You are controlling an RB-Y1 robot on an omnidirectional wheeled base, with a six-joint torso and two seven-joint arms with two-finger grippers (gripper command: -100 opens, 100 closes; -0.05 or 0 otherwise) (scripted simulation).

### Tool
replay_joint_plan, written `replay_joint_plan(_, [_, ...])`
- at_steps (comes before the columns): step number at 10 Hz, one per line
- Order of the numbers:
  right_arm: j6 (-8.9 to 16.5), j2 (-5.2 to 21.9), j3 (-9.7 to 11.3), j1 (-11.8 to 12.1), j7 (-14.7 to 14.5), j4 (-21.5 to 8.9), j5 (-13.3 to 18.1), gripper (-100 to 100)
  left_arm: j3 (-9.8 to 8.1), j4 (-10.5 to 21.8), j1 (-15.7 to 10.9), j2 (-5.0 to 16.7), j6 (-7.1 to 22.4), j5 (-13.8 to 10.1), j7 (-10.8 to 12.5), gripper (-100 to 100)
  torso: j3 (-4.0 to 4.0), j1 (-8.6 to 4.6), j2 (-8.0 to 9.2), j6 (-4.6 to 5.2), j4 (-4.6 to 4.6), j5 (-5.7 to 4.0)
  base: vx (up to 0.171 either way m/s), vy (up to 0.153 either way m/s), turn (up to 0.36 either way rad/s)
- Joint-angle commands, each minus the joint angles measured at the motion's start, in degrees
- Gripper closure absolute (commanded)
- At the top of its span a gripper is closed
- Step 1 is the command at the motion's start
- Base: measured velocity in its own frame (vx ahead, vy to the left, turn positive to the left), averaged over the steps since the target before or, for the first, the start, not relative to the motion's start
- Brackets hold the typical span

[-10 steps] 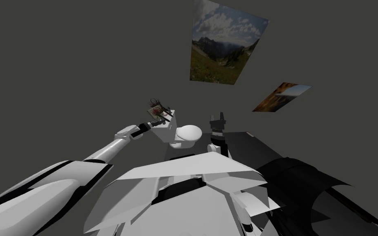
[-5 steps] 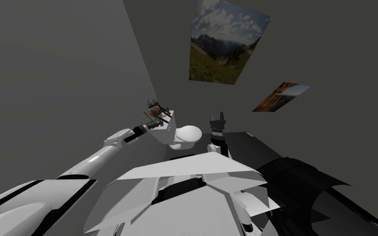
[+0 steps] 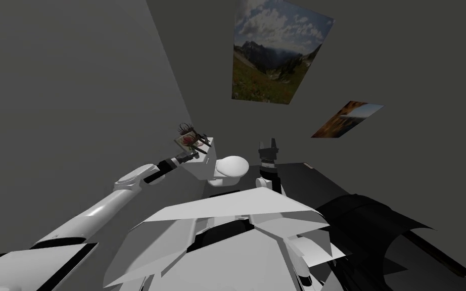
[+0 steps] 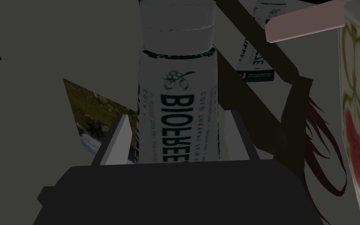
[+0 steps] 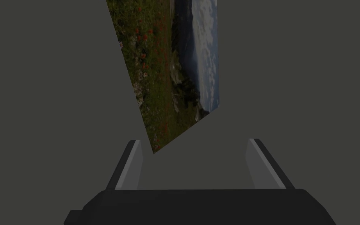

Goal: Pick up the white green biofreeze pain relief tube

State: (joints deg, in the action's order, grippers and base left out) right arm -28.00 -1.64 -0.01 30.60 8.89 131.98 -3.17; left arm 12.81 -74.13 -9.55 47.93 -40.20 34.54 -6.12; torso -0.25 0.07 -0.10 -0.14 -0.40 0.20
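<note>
Our left gripper [image 4: 179, 115] has the white, green-lettered cylindrical tube [image 4: 177, 78] lengthwise between its fingers, which seem to press its sides; our right gripper [image 5: 195, 154] stands wide.

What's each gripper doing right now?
Left gripper: closed on the tube, fingers pressing its sides.
Right gripper: open, holding nothing.
</note>
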Motion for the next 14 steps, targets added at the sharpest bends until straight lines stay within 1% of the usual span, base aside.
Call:
replay_joint_plan(1, [0.0, 0.0, 0.0, 0.0, 0.0, 0.0, 0.0, 0, -2.16, -2.9, 2.9, 1.9, 0.9, -0.3, 0.3, 100, 0.0, 0.0, 0.0, 0.0, 0.0, 0.0, 0.053, -0.014, -0.045])
replay_joint_plan(2, [0.0, 0.0, 0.0, 0.0, 0.0, 0.0, 0.0, 0, -2.16, -4.0, 4.6, 1.9, 0.9, -0.3, 0.3, 100, -0.01, 0.01, -0.07, -0.01, 0.04, -0.04, 0.069, -0.018, -0.021])
replay_joint_plan(3, [0.0, 0.0, 0.0, 0.0, 0.0, 0.0, 0.0, 0, -2.16, -6.0, 6.5, 1.9, 0.9, -0.3, 0.3, 100, -0.03, -0.04, -0.1, 0.0, 0.02, -0.03, 0.04, -0.01, 0.006])
replay_joint_plan(4, [0.0, 0.0, 0.0, 0.0, 0.0, 0.0, 0.0, 0, -2.16, -6.6, 6.5, 1.9, 0.9, -0.3, 0.3, 100, -0.02, -0.04, -0.03, 0.02, -0.01, 0.0, 0.013, 0.003, 0.018])
replay_joint_plan(5, [0.0, 0.0, 0.0, 0.0, 0.0, 0.0, 0.0, 0, -4.39, -8.4, 8.7, 3.7, 1.7, -0.7, 0.5, 100, -0.01, -0.05, 0.04, 0.11, -0.05, 0.04, 0.054, -0.007, -0.061])
replay_joint_plan(7, [0.0, 0.0, 0.0, 0.0, 0.0, 0.0, 0.0, 0, -4.39, -12.2, 11.8, 3.7, 1.7, -0.7, 0.5, 100, -0.08, -0.16, -0.11, 0.12, -0.07, 0.01, 0.054, -0.015, -0.01])
replay_joint_plan(8, [0.0, 0.0, 0.0, 0.0, 0.0, 0.0, 0.0, 0, -6.62, -14.1, 13.7, 5.5, 2.5, -1.1, 0.7, 100, -0.05, -0.16, -0.03, 0.13, -0.08, 0.03, 0.068, -0.017, -0.052])
replay_joint_plan(9, [0.0, 0.0, 0.0, 0.0, 0.0, 0.0, 0.0, 0, -6.62, -16.1, 16.0, 5.5, 2.5, -1.1, 0.7, 100, -0.06, -0.15, -0.1, 0.13, -0.04, -0.01, 0.065, -0.014, -0.015])
replay_joint_plan(10, [0.0, 0.0, 0.0, 0.0, 0.0, 0.0, 0.0, 0, -6.62, -17.7, 17.3, 5.5, 2.5, -1.1, 0.7, 100, -0.08, -0.17, -0.09, 0.15, -0.07, 0.01, 0.029, -0.007, 0.008])
replay_joint_plan(11, [0.0, 0.0, 0.0, 0.0, 0.0, 0.0, 0.0, 0, -8.85, -19.7, 19.2, 7.3, 3.3, -1.4, 0.9, 100, -0.04, -0.16, -0.01, 0.16, -0.07, 0.03, 0.05, -0.012, -0.055])
replay_joint_plan(13, [0.0, 0.0, 0.0, 0.0, 0.0, 0.0, 0.0, 0, -8.85, -23.2, 22.6, 7.3, 3.3, -1.4, 0.9, 100, -0.06, -0.17, -0.08, 0.15, -0.05, 0.0, 0.055, -0.008, -0.002])
replay_joint_plan(14, [0.0, 0.0, 0.0, 0.0, 0.0, 0.0, 0.0, 0, -8.73, -22.3, 21.6, 7.2, 3.5, -1.3, 0.9, 100, -0.04, -0.16, -0.03, 0.17, -0.06, 0.02, 0.014, -0.001, 0.001])
